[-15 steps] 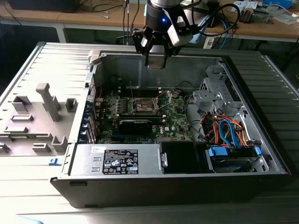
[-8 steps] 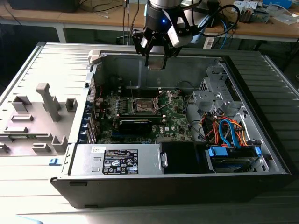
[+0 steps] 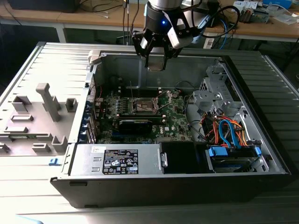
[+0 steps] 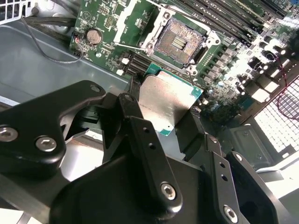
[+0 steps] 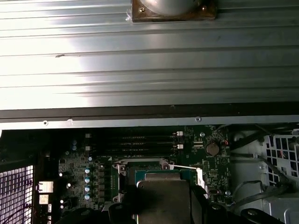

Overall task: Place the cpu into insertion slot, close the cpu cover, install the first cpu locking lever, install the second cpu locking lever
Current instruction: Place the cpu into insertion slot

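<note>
In the second wrist view, your gripper (image 4: 161,122) is clamped on the cpu (image 4: 169,98), gripping two opposite edges. The insertion slot (image 4: 180,43) lies open and empty just beyond the chip's far edge, lower down on the green motherboard (image 4: 106,18).

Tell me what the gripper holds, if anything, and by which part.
The gripper holds the cpu, pinched by two opposite side edges, its silvery top left bare. It hangs clear of the insertion slot.

The claw (image 4: 161,120) holds the cpu (image 4: 169,99) above the insertion slot (image 4: 180,44).
</note>
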{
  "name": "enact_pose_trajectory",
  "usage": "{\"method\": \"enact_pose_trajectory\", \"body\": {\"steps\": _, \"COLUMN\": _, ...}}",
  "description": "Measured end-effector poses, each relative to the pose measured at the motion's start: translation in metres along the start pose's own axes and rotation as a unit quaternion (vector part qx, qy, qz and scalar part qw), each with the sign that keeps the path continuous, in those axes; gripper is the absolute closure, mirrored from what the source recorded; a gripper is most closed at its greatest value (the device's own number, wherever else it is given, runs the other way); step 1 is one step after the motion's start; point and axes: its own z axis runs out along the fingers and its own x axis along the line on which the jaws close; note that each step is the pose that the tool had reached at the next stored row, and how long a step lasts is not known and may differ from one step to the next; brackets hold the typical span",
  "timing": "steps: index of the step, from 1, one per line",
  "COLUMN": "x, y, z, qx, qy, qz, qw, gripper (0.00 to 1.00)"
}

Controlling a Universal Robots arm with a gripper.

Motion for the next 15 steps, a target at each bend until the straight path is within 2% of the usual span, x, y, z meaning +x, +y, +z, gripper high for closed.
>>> {"method": "enact_pose_trajectory", "body": {"steps": 15, "x": -0.0001, "y": -0.0052, "z": 0.0017, "qx": 0.0000, "qy": 0.0000, "qz": 0.000, "qw": 1.00000, "gripper": 0.45}}
